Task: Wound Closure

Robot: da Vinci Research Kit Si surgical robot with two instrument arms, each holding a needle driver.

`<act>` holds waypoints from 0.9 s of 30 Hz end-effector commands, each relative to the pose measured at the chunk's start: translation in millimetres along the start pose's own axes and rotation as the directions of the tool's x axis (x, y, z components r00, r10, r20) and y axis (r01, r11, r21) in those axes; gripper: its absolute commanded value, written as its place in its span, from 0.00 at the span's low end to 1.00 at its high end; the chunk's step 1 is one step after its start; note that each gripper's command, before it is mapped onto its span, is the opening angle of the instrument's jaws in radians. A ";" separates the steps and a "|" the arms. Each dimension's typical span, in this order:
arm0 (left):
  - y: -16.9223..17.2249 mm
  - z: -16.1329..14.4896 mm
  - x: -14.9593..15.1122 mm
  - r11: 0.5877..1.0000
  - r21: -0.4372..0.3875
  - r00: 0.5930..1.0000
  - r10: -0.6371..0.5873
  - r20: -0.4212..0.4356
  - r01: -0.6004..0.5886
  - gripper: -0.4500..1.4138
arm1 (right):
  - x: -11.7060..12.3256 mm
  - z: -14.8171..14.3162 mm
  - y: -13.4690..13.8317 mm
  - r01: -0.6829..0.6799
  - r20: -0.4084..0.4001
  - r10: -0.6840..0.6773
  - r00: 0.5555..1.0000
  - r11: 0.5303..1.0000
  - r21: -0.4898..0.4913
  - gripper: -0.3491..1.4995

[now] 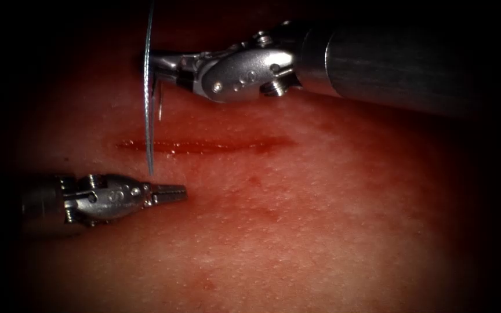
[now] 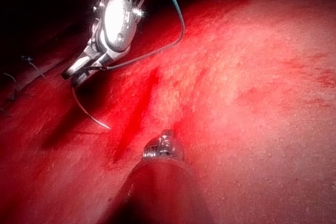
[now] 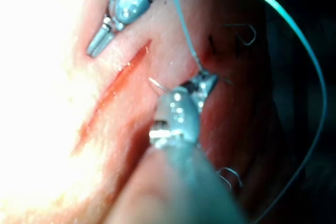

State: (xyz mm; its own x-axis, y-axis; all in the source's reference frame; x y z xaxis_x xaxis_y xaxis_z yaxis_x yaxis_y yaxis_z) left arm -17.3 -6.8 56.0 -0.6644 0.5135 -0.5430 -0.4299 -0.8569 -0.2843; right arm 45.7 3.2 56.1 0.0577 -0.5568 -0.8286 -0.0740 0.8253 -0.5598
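Observation:
The cut (image 1: 204,145) runs across the tissue (image 1: 320,232) as a thin line wet with red fluid. My right tool (image 1: 153,61) has its jaws shut on the curved needle (image 1: 159,101) near its thread end. The needle hangs free above the left end of the cut, outside the tissue, with its point (image 2: 107,127) aimed down. Blue thread (image 1: 148,116) rises from those jaws in a long loop (image 3: 294,40). My left tool (image 1: 178,192) lies low over the tissue just in front of the cut's left end, jaws shut and holding nothing.
Short cut ends of thread (image 3: 244,32) lie on the tissue beyond the right tool, and another piece (image 3: 231,177) lies nearer its shaft. The right tool's thick shaft (image 1: 389,64) crosses the scene behind the cut.

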 end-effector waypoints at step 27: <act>-1.1 -1.0 0.7 1.000 -0.018 1.000 -0.003 0.003 0.003 0.22 | -2.2 2.2 -3.6 0.120 -0.028 -0.118 0.993 0.989 0.082 0.00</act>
State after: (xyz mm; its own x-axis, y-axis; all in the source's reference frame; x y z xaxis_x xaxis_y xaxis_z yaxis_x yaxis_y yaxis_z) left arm -15.9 -5.5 54.4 -0.6640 0.5195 -0.5378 -0.4278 -0.8538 -0.2966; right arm 47.2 0.8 60.0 0.0381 -0.6522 -0.7571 0.0194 0.7580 -0.6519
